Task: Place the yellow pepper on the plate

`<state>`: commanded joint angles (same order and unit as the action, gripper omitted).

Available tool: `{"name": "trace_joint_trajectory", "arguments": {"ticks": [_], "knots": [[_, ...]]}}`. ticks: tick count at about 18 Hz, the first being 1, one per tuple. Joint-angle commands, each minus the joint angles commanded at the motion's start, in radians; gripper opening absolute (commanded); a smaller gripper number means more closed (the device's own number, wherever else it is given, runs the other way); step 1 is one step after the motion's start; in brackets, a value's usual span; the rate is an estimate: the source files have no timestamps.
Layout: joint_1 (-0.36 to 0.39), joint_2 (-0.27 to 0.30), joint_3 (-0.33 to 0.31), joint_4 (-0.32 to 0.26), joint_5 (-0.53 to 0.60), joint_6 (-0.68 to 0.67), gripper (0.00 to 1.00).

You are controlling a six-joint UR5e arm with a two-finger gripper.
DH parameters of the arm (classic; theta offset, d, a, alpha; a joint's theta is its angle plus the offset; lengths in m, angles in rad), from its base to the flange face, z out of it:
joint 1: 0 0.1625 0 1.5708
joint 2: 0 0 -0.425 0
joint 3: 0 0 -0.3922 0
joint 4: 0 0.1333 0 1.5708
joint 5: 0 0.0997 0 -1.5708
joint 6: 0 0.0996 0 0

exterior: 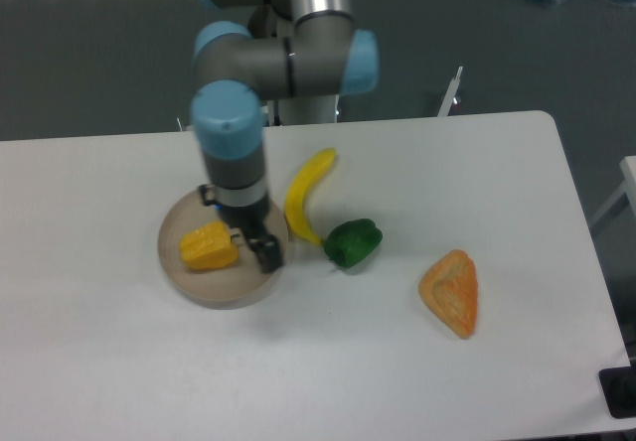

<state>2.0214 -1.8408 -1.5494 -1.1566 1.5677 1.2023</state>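
Note:
The yellow pepper (209, 248) lies on the left half of the round beige-grey plate (221, 288), which sits left of centre on the white table. My gripper (252, 243) points down over the right part of the plate, right beside the pepper's right edge. Its jaws stand apart, with one dark finger (266, 252) over the plate's right rim and the other close to the pepper. Nothing shows between the fingers. The arm's wrist hides the far rim of the plate.
A yellow banana (306, 195) lies just right of the plate. A green pepper (352, 242) sits beside the banana's lower end. An orange triangular wedge (451, 293) lies further right. The arm's base stands at the table's back edge.

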Motion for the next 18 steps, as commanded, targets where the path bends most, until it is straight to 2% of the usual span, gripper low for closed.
{"name": "trace_joint_trajectory", "arguments": {"ticks": [5,9,12,15,18], "knots": [[0.132,0.005,-0.003,-0.017,0.005,0.135,1.00],[0.232,0.023,0.000,-0.098,0.005,0.236,1.00],[0.310,0.023,-0.006,-0.118,0.006,0.385,1.00],[0.327,0.020,-0.008,-0.130,0.006,0.396,1.00],[0.330,0.003,-0.017,-0.114,0.008,0.414,1.00]]}}
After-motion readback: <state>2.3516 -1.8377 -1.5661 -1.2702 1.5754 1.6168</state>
